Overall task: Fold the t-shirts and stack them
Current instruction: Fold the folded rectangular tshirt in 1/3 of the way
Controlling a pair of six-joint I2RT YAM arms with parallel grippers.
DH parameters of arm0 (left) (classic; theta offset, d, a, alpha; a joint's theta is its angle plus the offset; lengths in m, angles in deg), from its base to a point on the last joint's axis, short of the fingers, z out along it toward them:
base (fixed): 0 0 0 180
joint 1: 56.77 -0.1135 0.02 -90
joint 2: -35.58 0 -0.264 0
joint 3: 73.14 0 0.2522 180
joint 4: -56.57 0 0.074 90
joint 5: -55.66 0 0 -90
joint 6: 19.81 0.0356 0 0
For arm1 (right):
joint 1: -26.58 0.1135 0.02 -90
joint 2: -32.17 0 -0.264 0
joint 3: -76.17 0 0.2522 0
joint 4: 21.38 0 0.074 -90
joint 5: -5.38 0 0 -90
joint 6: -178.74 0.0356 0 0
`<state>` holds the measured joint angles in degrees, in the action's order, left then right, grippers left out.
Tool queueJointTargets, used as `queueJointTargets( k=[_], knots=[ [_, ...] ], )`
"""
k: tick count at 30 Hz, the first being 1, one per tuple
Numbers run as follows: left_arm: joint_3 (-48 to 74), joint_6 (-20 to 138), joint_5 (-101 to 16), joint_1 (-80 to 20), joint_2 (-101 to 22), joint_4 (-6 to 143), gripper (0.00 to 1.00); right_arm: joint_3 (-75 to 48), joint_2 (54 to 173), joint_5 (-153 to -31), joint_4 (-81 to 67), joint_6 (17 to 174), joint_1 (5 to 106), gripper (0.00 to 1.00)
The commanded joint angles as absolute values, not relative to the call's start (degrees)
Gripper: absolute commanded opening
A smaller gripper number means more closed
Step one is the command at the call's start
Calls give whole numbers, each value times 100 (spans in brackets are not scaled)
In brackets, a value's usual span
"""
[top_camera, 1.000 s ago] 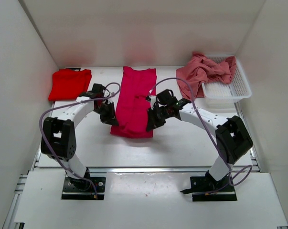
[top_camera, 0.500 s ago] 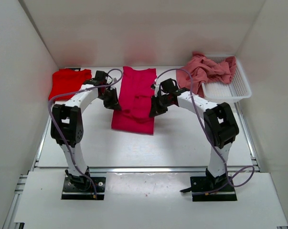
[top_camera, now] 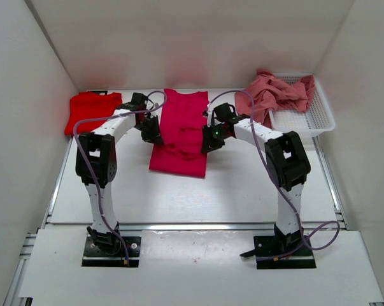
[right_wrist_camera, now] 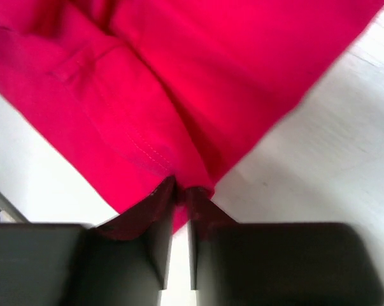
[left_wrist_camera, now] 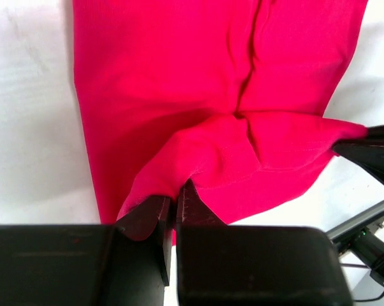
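The left gripper [left_wrist_camera: 177,191] is clenched on a lifted corner of the crimson-magenta t-shirt [top_camera: 182,121], and the right gripper [right_wrist_camera: 181,189] nips the opposite corner. The shirt lies mid-table between the folded red t-shirt [top_camera: 90,113] and the salmon pink t-shirt [top_camera: 274,94], which is heaped over the white mesh basket [top_camera: 312,121]. To fold cleanly, I judge both corners should travel level and taut toward the far end, then be laid flat before release. Against a second ago, both grippers have carried the fold farther from the bases.
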<state>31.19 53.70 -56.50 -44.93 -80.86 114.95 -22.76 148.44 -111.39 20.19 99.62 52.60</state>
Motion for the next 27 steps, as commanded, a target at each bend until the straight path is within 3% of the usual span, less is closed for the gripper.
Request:
queueJointTargets(
  k=[1, 3, 6, 8, 9, 11, 12, 14, 16, 17, 19, 27],
  knots=[
    [3379, 5507, -5597, -4446, -8061, 11375, 1, -2504, 14828, -10941, 1910, 9797, 5224, 20],
    [3396, 5533, -5579, -4472, -8087, 11331, 2, -2565, 14863, -10888, 1927, 9780, 5189, 43],
    [3378, 5569, -5718, -4507, -8087, 11331, 21, -2872, 14933, -10459, 1988, 9640, 5189, 61],
    [3466, 5630, -5824, -4534, -8079, 11287, 56, -3056, 14889, -10195, 2076, 9482, 5119, 65],
    [3562, 5709, -5851, -4551, -8044, 11295, 64, -3241, 14854, -10098, 2120, 9368, 5119, 66],
    [3791, 5876, -5817, -4508, -7877, 11330, 92, -3531, 14802, -9678, 2295, 9209, 5171, 65],
    [3966, 6024, -5764, -4508, -7798, 11365, 97, -3681, 14706, -9562, 2288, 9060, 5137, 60],
    [4161, 6184, -5650, -4578, -7535, 11401, 99, -3822, 14547, -9359, 2410, 8919, 5320, 41],
    [4109, 6245, -5605, -4744, -7228, 11419, 98, -3692, 14302, -9612, 2490, 8568, 5495, 14],
    [3978, 6193, -5675, -4919, -7061, 11436, 99, -3656, 14196, -9927, 2498, 8506, 5706, 6],
    [3618, 6132, -5790, -5218, -6832, 11392, 99, -3323, 14108, -10201, 2577, 8304, 5997, 1],
    [2087, 6069, -5930, -6371, -6023, 11463, 97, -3084, 14651, -10353, 2498, 8189, 6885, 0]
  ],
)
